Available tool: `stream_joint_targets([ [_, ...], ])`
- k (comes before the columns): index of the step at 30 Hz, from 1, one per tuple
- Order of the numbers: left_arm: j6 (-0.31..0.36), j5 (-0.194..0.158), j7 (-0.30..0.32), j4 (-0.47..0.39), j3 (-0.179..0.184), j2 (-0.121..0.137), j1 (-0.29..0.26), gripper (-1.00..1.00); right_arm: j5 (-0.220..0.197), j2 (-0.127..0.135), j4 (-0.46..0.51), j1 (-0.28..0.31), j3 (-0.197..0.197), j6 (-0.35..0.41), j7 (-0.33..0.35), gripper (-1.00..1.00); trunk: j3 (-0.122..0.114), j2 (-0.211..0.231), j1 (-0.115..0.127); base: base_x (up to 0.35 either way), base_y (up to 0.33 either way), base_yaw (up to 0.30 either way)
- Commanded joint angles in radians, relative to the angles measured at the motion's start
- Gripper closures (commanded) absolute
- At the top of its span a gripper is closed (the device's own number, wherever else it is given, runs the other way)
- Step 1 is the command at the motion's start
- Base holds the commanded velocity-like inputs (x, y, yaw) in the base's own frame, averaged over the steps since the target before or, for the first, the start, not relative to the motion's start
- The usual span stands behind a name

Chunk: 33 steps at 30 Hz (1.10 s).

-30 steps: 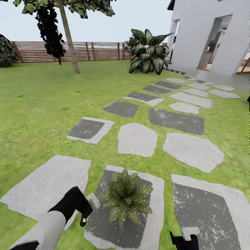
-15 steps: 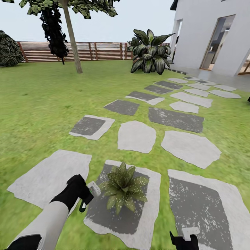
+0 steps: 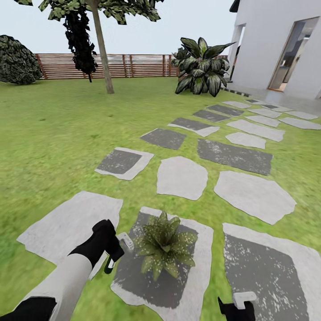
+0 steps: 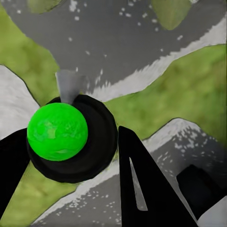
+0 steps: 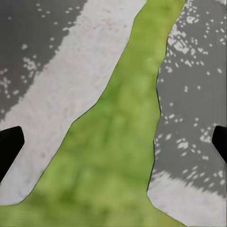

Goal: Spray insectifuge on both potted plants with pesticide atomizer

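No brand, label or writing can be read on anything here.

In the head view the left gripper sits at the lower left of the frame, and it is closed on the sprayer, with the potted plant just beside it. The left wrist view shows it more clearly: the two black fingers press on both sides of the sprayer, which appears there as a round black body with a bright green top and a small grey nozzle. The plant stands on a grey stepping stone in the lower middle of the frame; its pot is hidden under the speckled leaves.

The right gripper is at the bottom edge, right of centre, and it is cut off by the frame — only black parts and a white piece show. In the right wrist view its two finger tips are at the far sides, wide apart, with nothing between them, only a strip of lawn between two stones.

Further away, more stones go toward a white house at the upper right. A large striped-leaf plant, a tree trunk, a dark bush and a brown wooden fence stand along the top of the frame. The tree's crown is cut off by the top edge.
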<state>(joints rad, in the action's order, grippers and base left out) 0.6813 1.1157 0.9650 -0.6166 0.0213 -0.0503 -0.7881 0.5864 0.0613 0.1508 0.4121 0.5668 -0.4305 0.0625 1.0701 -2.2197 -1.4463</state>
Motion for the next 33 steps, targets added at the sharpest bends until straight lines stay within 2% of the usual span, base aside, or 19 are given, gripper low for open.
stream_joint_targets([
  [1, 0.006, 0.006, 0.007, -0.002, 0.001, 0.0, 0.0, 1.0, 0.003, 0.0, 0.0, 0.001, 0.008, -0.004, 0.007, -1.0, 0.001, 0.0, 0.0, 0.315, -0.082, 0.02],
  [7, 0.005, 0.006, 0.006, -0.002, 0.002, 0.001, 0.001, 1.0, 0.003, 0.002, 0.001, 0.001, 0.009, -0.004, 0.006, -1.0, 0.001, 0.0, 0.0, 0.258, -0.157, 0.004],
  [13, 0.005, 0.007, 0.006, -0.001, 0.004, 0.003, 0.006, 1.0, 0.003, 0.002, 0.001, 0.001, 0.009, -0.004, 0.006, -1.0, 0.001, 0.0, 0.0, -0.069, -0.229, 0.0],
  [20, 0.004, 0.007, 0.006, 0.001, 0.009, 0.007, 0.012, 1.0, 0.001, 0.002, 0.003, 0.001, 0.009, -0.004, 0.006, -1.0, 0.001, 0.0, 0.0, -0.015, -0.018, 0.019],
  [27, 0.004, 0.008, 0.006, 0.002, 0.011, 0.009, 0.013, 1.0, 0.001, 0.002, 0.003, 0.001, 0.008, -0.004, 0.007, -1.0, 0.001, 0.0, 0.0, 0.0, 0.0, 0.235],
  [33, 0.004, 0.005, 0.003, 0.002, 0.003, 0.007, 0.014, 1.0, 0.001, 0.002, 0.003, 0.001, 0.009, -0.004, 0.006, -1.0, 0.001, 0.0, 0.0, -0.02, -0.013, 0.047],
])
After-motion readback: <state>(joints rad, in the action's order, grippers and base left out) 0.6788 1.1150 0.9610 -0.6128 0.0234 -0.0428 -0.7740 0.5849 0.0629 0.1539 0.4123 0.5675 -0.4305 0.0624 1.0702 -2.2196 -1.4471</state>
